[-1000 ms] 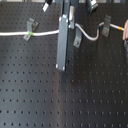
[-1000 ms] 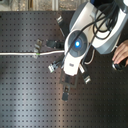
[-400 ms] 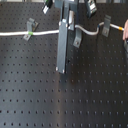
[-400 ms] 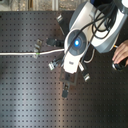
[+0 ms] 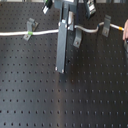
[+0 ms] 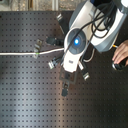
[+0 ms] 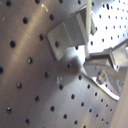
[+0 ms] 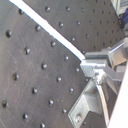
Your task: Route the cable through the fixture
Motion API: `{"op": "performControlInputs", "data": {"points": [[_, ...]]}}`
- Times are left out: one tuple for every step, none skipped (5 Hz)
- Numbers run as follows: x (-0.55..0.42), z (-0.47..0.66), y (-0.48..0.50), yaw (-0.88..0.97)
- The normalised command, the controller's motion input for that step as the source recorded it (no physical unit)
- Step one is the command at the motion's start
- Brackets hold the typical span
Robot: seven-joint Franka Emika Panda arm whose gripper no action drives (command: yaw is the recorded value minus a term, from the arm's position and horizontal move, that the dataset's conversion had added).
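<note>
The white cable (image 5: 45,32) runs across the far part of the board in the first exterior view. It has a green-yellow band (image 5: 28,35) near the left clip and a yellow-orange tip (image 5: 125,31) at the right. My gripper (image 5: 61,69) stands over its middle stretch, between the fixture clips, and seems shut on the cable. In the second wrist view the cable (image 8: 47,29) runs straight into the fingers (image 8: 95,65). In the second exterior view the cable (image 6: 25,52) vanishes under the arm (image 6: 75,42). A fixture clip (image 7: 70,31) lies close beside the fingers.
Grey fixture clips stand on the black perforated board at the left (image 5: 31,25), the middle (image 5: 77,39) and the right (image 5: 106,24). A person's hand (image 6: 120,55) rests at the second exterior view's right edge. Camera mounts (image 6: 52,64) ring the arm.
</note>
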Motion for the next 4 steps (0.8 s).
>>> {"op": "performControlInputs", "data": {"points": [[-0.063,0.47,-0.072,0.00],[-0.195,0.49,-0.065,0.02],[-0.377,0.40,-0.115,0.05],[-0.338,0.38,-0.127,0.04]]}}
